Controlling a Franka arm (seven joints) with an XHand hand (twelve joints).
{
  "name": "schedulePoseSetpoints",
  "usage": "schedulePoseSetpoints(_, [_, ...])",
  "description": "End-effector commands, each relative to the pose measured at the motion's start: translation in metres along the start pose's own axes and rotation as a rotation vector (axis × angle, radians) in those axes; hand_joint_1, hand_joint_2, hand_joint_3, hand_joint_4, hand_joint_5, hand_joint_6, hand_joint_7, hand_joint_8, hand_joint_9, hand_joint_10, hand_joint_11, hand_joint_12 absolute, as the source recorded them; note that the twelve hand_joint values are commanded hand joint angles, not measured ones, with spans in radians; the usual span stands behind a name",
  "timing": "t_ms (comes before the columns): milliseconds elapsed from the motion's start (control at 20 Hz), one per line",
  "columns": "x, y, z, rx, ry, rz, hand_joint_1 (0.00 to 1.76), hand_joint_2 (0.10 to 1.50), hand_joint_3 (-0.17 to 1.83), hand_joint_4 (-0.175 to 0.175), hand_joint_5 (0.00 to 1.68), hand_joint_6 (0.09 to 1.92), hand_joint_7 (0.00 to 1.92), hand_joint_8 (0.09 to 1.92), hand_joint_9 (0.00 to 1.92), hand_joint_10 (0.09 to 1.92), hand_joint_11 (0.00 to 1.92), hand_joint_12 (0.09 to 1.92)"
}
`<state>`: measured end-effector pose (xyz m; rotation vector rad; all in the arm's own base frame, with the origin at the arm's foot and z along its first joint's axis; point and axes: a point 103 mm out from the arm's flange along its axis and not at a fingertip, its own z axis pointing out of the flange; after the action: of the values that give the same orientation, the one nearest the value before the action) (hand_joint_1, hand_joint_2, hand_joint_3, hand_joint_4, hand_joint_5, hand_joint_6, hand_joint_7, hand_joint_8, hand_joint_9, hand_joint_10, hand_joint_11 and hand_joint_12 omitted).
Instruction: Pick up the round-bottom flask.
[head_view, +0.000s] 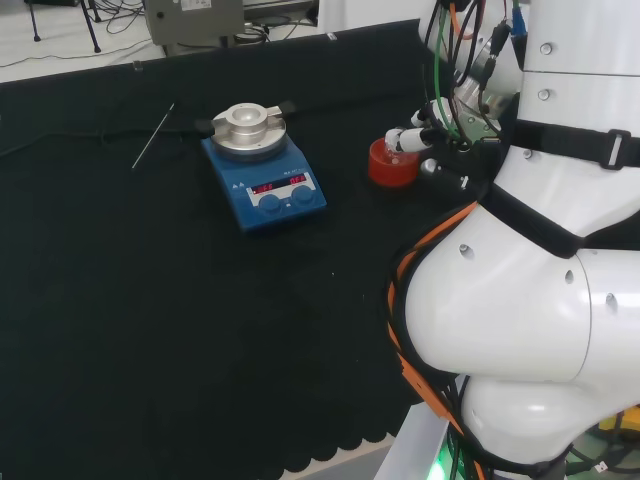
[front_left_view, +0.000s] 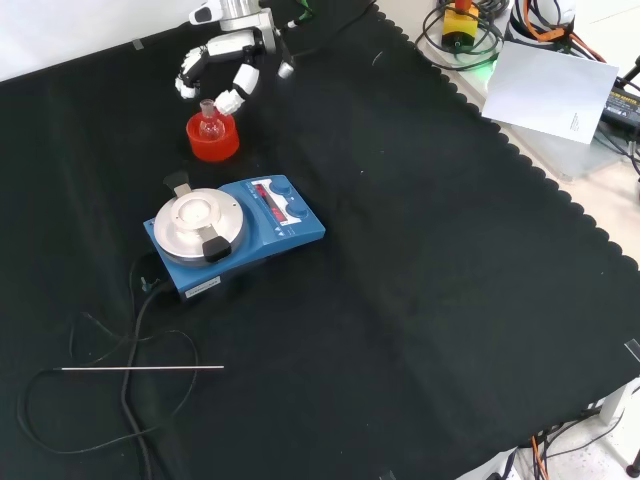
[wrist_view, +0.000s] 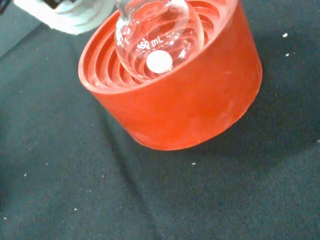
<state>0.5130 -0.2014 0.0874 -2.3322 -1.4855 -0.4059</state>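
White and black, the hand (front_left_view: 222, 60) hangs just over the red ring (front_left_view: 213, 138) on the table (front_left_view: 420, 300). In the front view its fingers (front_left_view: 186, 72) are bent like a claw on both sides of the flask's (front_left_view: 209, 124) neck. I cannot tell if they touch the glass, and nothing is lifted. In the head view the hand (head_view: 432, 140) is just to the right of the red ring (head_view: 392, 165), with its fingers (head_view: 405, 135) reaching over the top of the ring.

The flask is small, round and clear. It sits inside the red ring, which has ridges going round its inside. In the wrist view the flask's (wrist_view: 159, 37) round belly rests on those ridges of the red ring (wrist_view: 190, 95), and a small white pill-shaped thing (wrist_view: 159, 61) lies at the bottom of the glass. A blurry white bit of the hand (wrist_view: 70, 15) shows close behind the ring.

Just below the red ring in the front view is a blue box (front_left_view: 235, 235) with a round silver plate (front_left_view: 198, 218) on top and red glowing numbers on its front. A black cord (front_left_view: 135, 330) runs from the box across the black cloth. A thin silver rod (front_left_view: 142, 368) lies flat farther from the ring than the box, well apart from the ring.
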Motion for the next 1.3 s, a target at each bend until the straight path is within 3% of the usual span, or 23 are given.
schedulePoseSetpoints(50, [0.0063, -0.0004, 0.0046, 0.002, 0.000, -0.017, 0.80, 0.65, 0.49, -0.060, 0.65, 0.74, 0.44, 0.68, 0.60, 0.66, 0.14, 1.38])
schedulePoseSetpoints(700, [0.0118, 0.0014, 0.0067, -0.020, -0.006, -0.016, 0.85, 0.71, 0.53, -0.054, 0.90, 0.80, 0.49, 0.68, 0.65, 0.65, 0.19, 1.37])
schedulePoseSetpoints(1300, [0.0121, 0.0026, 0.0055, -0.022, -0.002, -0.018, 0.85, 0.71, 0.55, -0.061, 0.85, 0.80, 0.50, 0.66, 0.66, 0.63, 0.20, 1.36])
